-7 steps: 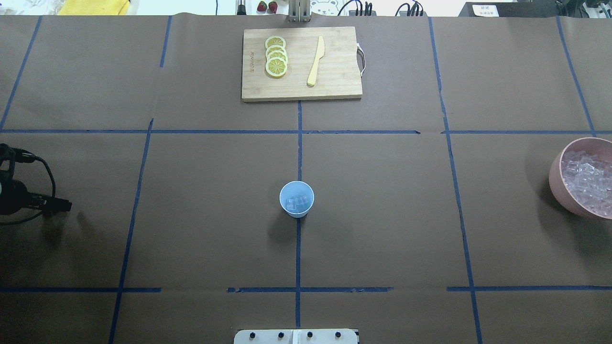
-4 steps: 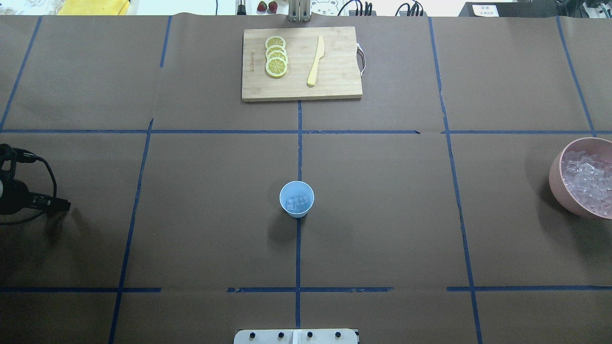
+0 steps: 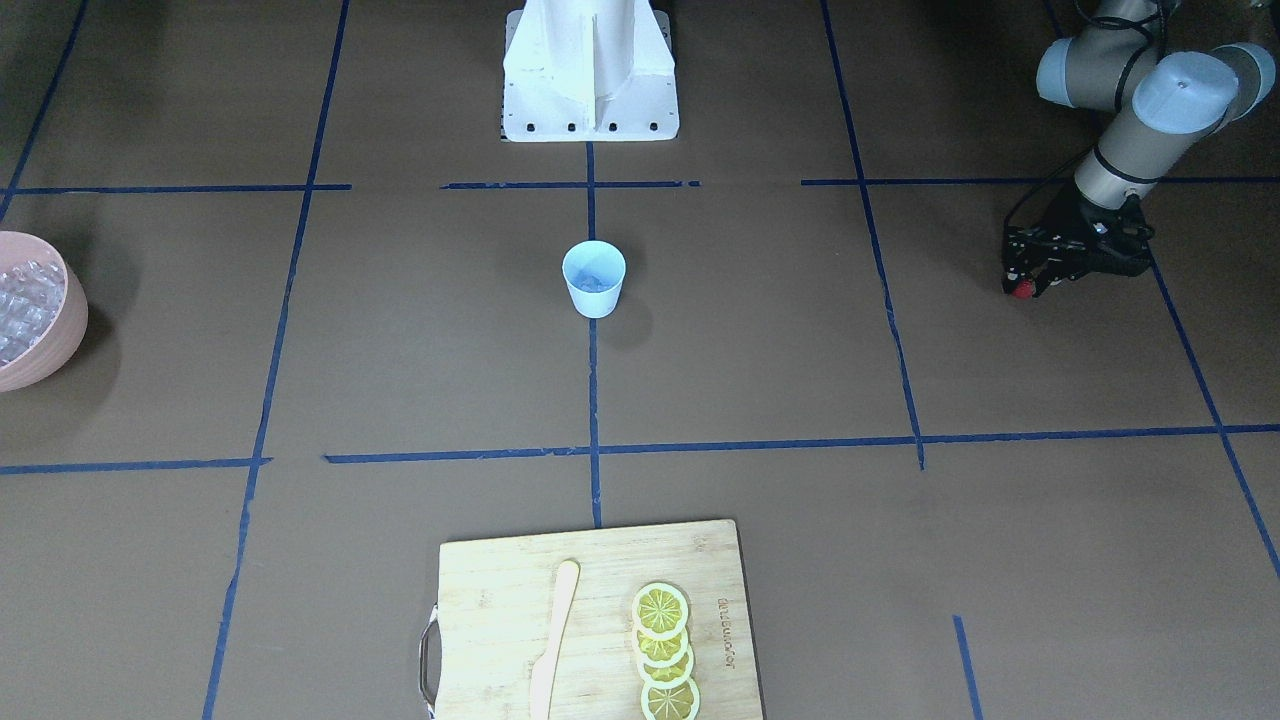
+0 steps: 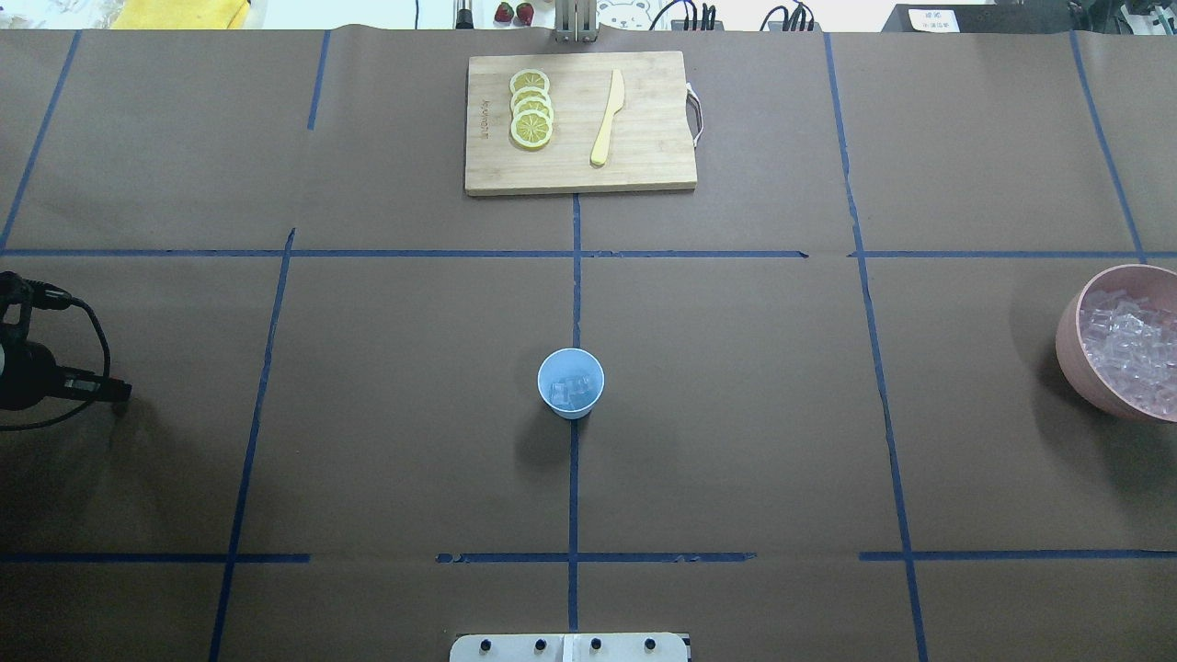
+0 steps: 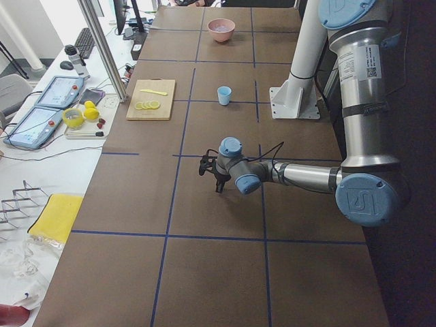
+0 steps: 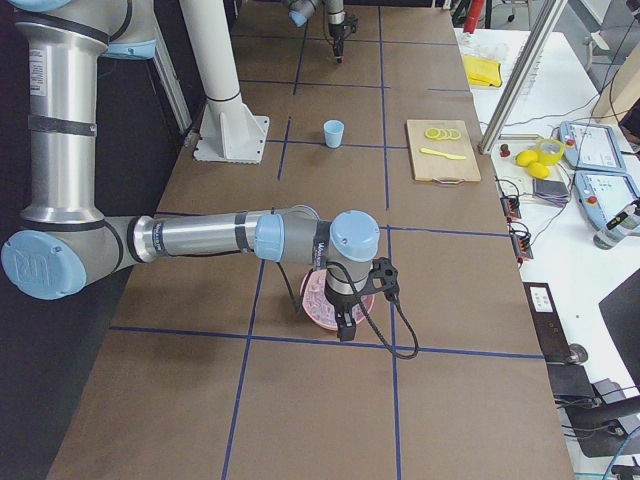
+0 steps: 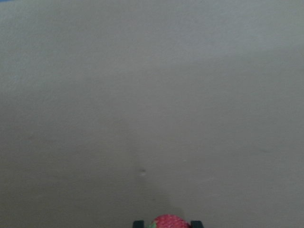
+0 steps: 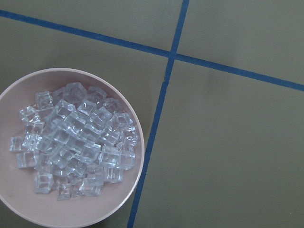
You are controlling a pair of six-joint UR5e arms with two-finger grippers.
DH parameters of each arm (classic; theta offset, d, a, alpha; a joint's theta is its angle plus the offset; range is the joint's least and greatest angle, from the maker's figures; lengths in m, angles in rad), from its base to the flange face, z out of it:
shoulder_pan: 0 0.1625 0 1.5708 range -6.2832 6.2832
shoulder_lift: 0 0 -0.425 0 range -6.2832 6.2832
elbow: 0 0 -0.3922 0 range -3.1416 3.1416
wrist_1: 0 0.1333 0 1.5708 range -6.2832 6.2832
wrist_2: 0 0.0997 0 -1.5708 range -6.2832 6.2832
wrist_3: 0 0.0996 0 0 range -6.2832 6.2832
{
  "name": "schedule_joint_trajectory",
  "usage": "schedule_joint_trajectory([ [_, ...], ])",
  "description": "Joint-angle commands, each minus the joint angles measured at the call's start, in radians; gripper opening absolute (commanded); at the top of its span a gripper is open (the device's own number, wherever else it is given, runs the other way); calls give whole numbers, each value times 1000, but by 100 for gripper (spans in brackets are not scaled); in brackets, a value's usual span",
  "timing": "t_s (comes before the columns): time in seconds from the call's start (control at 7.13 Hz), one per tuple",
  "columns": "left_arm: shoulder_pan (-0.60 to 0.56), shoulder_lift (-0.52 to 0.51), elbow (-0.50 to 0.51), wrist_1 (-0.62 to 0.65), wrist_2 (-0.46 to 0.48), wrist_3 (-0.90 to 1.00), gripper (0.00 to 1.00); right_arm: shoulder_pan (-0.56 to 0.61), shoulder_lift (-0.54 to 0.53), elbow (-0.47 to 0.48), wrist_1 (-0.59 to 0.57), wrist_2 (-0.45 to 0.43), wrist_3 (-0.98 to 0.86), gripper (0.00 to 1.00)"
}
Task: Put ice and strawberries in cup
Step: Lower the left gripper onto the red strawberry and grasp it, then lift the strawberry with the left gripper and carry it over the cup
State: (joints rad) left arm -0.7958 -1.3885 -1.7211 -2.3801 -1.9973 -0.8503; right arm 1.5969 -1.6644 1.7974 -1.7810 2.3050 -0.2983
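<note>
1. Strawberry: small and red with a trace of green. It is pinched between the two fingertips of the left gripper, whose jaws press on its sides.
2. That gripper points down, low over the table, at the robot's left and well apart from the cup. Whether the berry touches the brown paper cannot be told.
3. The cup is a light blue tumbler. It stands upright in the middle of the table, on the central blue tape line, with open paper all round it.
4. A few cubes of ice lie in the bottom of the cup, clear and whitish.
5. A far larger heap of ice fills the pink bowl, which sits at the robot's right end of the table, well apart from the cup.
6. The right gripper hangs above that bowl. The right wrist view looks straight down into the bowl and shows no fingers, so I cannot tell whether its jaws are spread or pressed together.
7. On the far side of the table lies a wooden cutting board. It carries an overlapping row of lemon slices and, beside them and not touching, a pale yellow knife.
8. The white robot base stands at the near edge, in line with the cup.
</note>
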Motion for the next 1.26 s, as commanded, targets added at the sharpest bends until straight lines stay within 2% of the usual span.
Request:
schedule_joint_trajectory([
  [0.0,-5,-9,-100,130,-5,0,3,0,0,0,0,1,2,99],
  [0.28,-5,-120,-282,449,-5,0,3,0,0,-1,0,-1,1,99],
  [0.42,-5,-220,-313,589,0,-3,3,0,-2,0,0,1,-1,99],
  [0.7,4,-396,-322,755,3,-62,3,0,-2,5,0,1,1,99],
  [0.84,39,-531,-321,886,6,-140,3,0,-2,7,0,1,1,99],
  [0.98,114,-658,-319,1023,37,-221,3,0,-2,7,0,1,1,99],
  [1.12,206,-749,-295,1050,107,-342,3,0,-2,7,0,1,1,99],
])
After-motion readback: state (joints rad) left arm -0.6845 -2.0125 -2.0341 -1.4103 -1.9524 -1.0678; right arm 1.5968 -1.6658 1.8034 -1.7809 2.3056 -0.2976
